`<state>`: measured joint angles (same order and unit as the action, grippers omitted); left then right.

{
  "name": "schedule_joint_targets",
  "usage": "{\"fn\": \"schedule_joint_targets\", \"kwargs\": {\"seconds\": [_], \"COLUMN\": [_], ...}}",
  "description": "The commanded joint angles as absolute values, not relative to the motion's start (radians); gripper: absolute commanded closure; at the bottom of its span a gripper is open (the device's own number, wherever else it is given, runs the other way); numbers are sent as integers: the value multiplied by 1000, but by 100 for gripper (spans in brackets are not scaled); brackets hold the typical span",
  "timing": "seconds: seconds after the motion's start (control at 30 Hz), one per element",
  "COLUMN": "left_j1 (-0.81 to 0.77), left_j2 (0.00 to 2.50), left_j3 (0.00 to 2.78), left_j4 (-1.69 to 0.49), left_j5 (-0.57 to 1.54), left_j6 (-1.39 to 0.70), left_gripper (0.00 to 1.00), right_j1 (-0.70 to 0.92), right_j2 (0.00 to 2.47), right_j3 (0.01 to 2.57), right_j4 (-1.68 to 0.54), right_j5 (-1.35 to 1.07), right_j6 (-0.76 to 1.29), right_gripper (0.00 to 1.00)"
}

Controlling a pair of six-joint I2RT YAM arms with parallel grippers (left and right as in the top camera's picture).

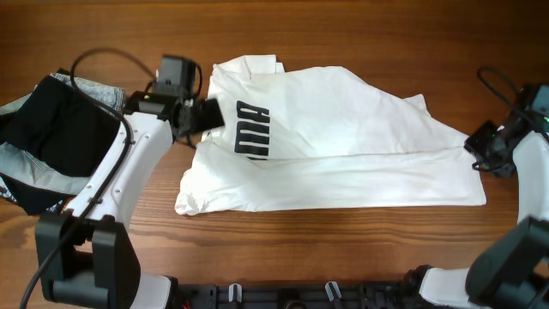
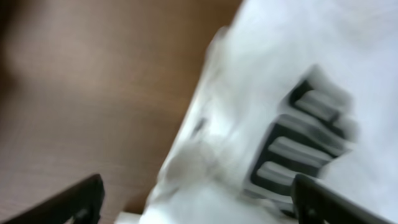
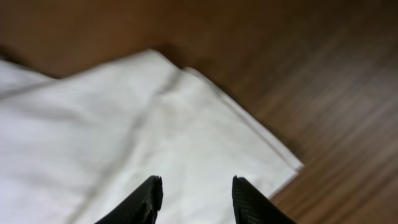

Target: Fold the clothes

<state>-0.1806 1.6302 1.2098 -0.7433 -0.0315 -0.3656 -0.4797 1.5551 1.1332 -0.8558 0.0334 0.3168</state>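
2 arms are showing in the overhead view. I am watching the white shirt (image 1: pixel 343 146) lying across the middle of the wooden bench (image 1: pixel 343 34), wrinkled, with a long crease running along its near side. Black lettering (image 1: pixel 251 130) is showing near its left side. The left tool (image 1: pixel 213 114) is hanging over the shirt's left edge, just beside that lettering. The right tool (image 1: pixel 477 148) is sitting at the shirt's right end, near the corner. At far left a black garment (image 1: pixel 60 129) is lying on a grey garment (image 1: pixel 15 159), both apart from the shirt.

Through the left wrist camera, which is blurring, I am seeing the left tool (image 2: pixel 198 198) with its 2 fingers (image 2: pixel 84 198) spread wide and gripping nothing. The shirt (image 2: pixel 348 56) and its lettering (image 2: pixel 305 143) are lying below, with bare bench (image 2: pixel 93 93) to the left.

Through the right wrist camera, the right tool (image 3: pixel 194 198) is hovering with its fingers (image 3: pixel 149 199) parted and nothing pinched between them. It is hanging over the shirt (image 3: pixel 93 124) near a layered corner, with bench (image 3: pixel 323 74) showing beyond.
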Motion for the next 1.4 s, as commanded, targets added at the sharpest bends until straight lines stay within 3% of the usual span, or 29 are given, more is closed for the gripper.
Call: {"fn": "schedule_joint_targets", "kwargs": {"seconds": [0.0, 0.1, 0.47, 1.0, 1.2, 1.27, 1.3, 1.37], "left_j1": [-179, -183, -257, -300, -313, -313, -313, -312], "left_j2": [1618, 1679, 2132, 2360, 2378, 2378, 2378, 2378], "left_j3": [1246, 1290, 1654, 1669, 1668, 1668, 1668, 1668], "left_j4": [-580, -452, -361, -92, -131, -143, -147, -150], "left_j5": [48, 47, 12, 12, 64, 63, 63, 63], "left_j6": [-264, -202, 63, 127, 127, 128, 128, 127], "left_gripper": [13, 10, 4, 5, 17, 30, 45, 66], "right_j1": [-484, -484, -468, -468, -468, -468, -468, -468], "right_j2": [1502, 1501, 1501, 1501, 1501, 1501, 1501, 1501], "right_j3": [1150, 1150, 1150, 1150, 1150, 1150, 1150, 1150], "right_j4": [-855, -865, -875, -906, -905, -905, -907, -910], "right_j5": [-148, -168, -182, -182, -181, -181, -181, -181], "right_j6": [208, 208, 208, 204, 204, 190, 183, 182], "right_gripper": [57, 56, 55, 54, 54, 54, 54, 54]}}
